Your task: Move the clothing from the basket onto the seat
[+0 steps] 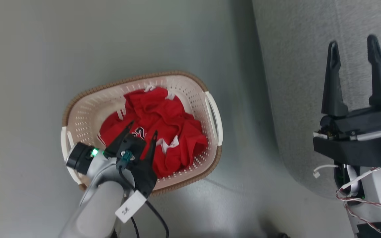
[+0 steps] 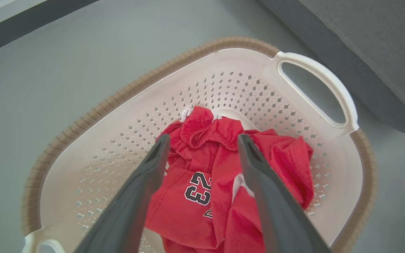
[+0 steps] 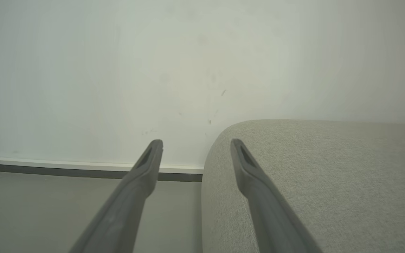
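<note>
On the grey floor (image 1: 28, 99), the basket (image 1: 88, 109) holds the clothing (image 1: 170, 132), a soft, light heap just below the spread, empty left fingers (image 2: 142, 196), probably best pinched at the raised fold between their tips; the right fingers (image 1: 332, 82), also spread empty, hover by the seat (image 1: 296, 66).

We record the clothing (image 1: 170, 132) as red with white trim and a dark, white-edged 23. The basket (image 1: 88, 112) is cream-white, patterned with small diamond holes, with a brown woven-look rim. The seat (image 1: 296, 66) is flecked grey and the floor (image 1: 28, 66) plain grey-green. The left hand (image 1: 143, 127) and right hand (image 1: 353, 39) are black.
</note>
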